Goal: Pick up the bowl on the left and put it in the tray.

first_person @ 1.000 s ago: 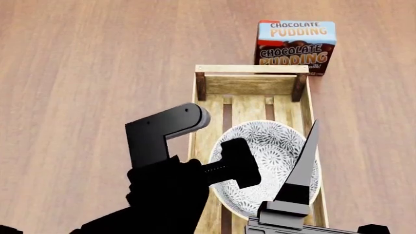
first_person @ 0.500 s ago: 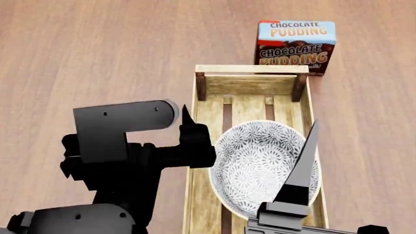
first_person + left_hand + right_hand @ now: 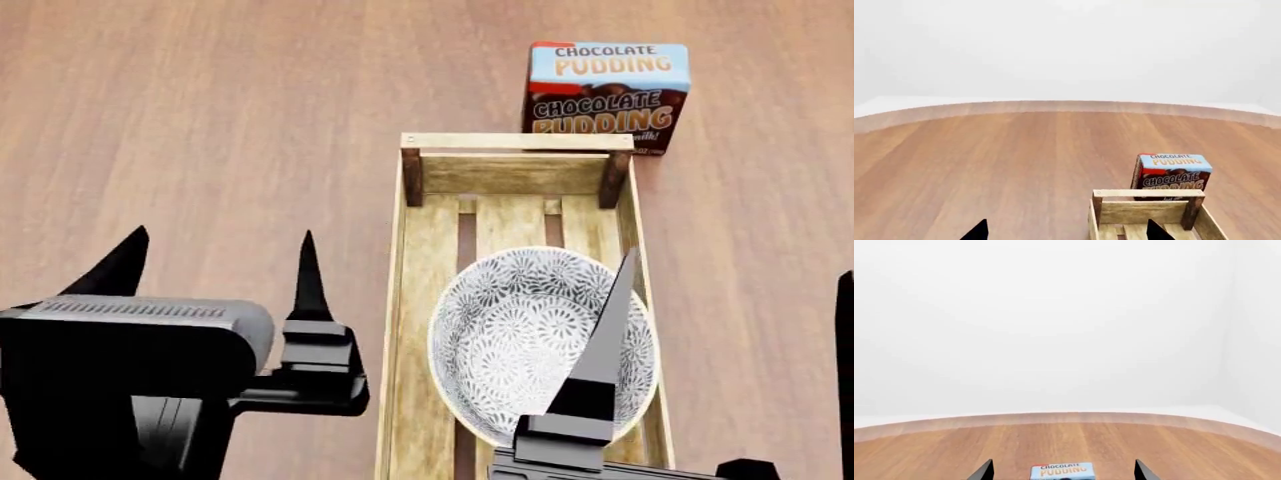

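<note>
The bowl (image 3: 534, 340), white with a grey-blue floral pattern, lies inside the tray (image 3: 515, 142), a long light-wood crate, in its near half. My left gripper (image 3: 223, 238) stands open left of the tray, apart from the bowl, with nothing between its fingers. My right gripper (image 3: 738, 265) is open too; one finger (image 3: 603, 340) crosses in front of the bowl's right side. In the left wrist view the open gripper (image 3: 1066, 232) faces the tray's far end (image 3: 1147, 193); the bowl is out of that view. In the right wrist view the gripper (image 3: 1064, 471) holds nothing.
A chocolate pudding box (image 3: 607, 95) stands just beyond the tray's far end, seen also in the wrist views as the box (image 3: 1173, 172) and the box top (image 3: 1062, 472). Brown wooden tabletop (image 3: 200, 120) spreads around, with a curved far edge (image 3: 1054, 106).
My left gripper has drawn back from the bowl's left rim, moving left and nearer to me, and now stands open beside the tray. The bowl stays in the tray.
</note>
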Controlling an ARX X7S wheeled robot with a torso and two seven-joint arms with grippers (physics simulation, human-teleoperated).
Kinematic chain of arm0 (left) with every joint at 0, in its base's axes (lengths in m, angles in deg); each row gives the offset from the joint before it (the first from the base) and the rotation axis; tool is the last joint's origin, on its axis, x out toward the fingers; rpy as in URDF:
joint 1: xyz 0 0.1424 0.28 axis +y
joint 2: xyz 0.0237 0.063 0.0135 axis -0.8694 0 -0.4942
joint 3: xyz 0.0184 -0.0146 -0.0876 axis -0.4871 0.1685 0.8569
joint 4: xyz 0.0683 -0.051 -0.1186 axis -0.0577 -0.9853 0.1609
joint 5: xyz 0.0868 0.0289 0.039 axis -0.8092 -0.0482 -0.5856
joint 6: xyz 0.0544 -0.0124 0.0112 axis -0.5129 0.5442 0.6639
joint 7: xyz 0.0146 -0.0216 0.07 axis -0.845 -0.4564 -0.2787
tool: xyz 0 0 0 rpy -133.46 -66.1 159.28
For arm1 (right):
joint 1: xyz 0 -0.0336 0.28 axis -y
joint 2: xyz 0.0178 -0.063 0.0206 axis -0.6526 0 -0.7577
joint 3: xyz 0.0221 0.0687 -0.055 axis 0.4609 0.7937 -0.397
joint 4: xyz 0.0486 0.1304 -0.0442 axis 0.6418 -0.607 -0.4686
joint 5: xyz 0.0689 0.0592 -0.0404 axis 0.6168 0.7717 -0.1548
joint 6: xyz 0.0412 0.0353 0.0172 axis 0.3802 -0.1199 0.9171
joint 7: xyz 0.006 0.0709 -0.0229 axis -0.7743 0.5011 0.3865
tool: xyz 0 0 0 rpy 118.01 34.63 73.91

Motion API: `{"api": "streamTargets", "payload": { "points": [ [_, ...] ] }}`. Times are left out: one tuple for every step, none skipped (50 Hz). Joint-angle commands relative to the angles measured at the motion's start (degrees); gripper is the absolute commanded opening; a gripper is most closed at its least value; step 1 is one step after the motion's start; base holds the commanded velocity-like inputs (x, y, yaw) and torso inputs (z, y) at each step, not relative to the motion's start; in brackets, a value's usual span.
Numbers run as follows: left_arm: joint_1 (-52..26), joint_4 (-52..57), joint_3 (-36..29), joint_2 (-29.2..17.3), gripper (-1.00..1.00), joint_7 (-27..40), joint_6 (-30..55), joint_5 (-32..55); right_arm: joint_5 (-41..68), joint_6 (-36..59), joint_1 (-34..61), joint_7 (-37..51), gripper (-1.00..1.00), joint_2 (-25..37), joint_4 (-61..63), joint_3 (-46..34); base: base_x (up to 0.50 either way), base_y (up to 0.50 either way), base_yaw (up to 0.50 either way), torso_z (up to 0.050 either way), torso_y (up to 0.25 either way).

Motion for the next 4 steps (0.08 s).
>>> {"api": "streamTargets", "payload": {
  "points": [
    [10.9,10.6,12.6,-4.3,1.00,0.5,13.4,-6.9,0.0,0.7,0.8,0.2,1.00,-0.3,0.2,-0.8,0.00,0.00,0.00,0.000,0.000],
    [12.2,11.6,13.8,-4.7,1.00,0.6,14.4,-7.4,-0.2,0.5,0.7,0.1,1.00,-0.3,0.1,-0.9,0.00,0.00,0.00,0.000,0.000],
    [13.2,12.4,15.1,-4.8,1.00,0.6,15.7,-7.8,-0.2,0.5,0.7,0.1,1.00,-0.3,0.0,-1.0,0.00,0.00,0.00,0.000,0.000],
    [14.0,13.0,15.8,-4.9,1.00,0.5,16.5,-8.3,-0.2,0.5,0.7,0.1,1.00,-0.3,0.0,-1.0,0.00,0.00,0.00,0.000,0.000]
  ]
}}
